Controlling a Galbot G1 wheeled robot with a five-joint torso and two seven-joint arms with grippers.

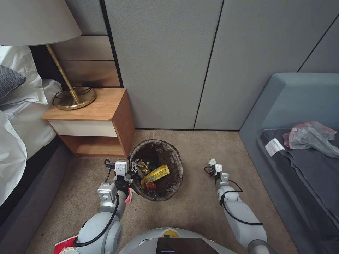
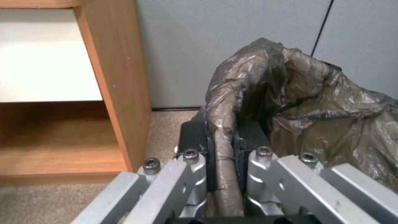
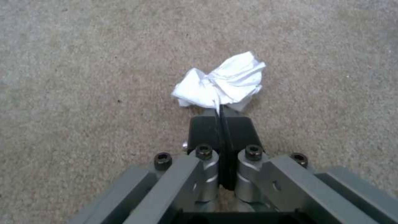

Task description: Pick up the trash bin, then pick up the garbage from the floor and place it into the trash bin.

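At the far left stood a bed (image 1: 16, 116) with white linen, and beside it a wooden nightstand (image 1: 92, 120) carrying a brass lamp (image 1: 72, 97). Just in front of the nightstand's corner, the left arm reached forward and down, its left claw (image 1: 132, 170) clamped on the near-left rim of the trash bin (image 1: 156, 170); in the left wrist view the black pads (image 2: 198, 137) pinched the bag-covered rim (image 2: 226, 137) between them. The bin was held up off the beige carpet (image 1: 197, 204), close to the grey wall panels (image 1: 169, 63), lined with a dark brown bag and already holding a yellow snack wrapper (image 1: 155, 174) and other small litter. A red-and-white carton (image 1: 129, 196) lay on the carpet by the left forearm. To the right of the bin, well apart, the right arm stretched forward low over the carpet, its right claw (image 1: 213, 167) closed on a crumpled white tissue (image 3: 219, 83). At the far right was a blue-grey sofa (image 1: 293, 102) with a thin grey plastic bag (image 1: 310, 137) on its seat.
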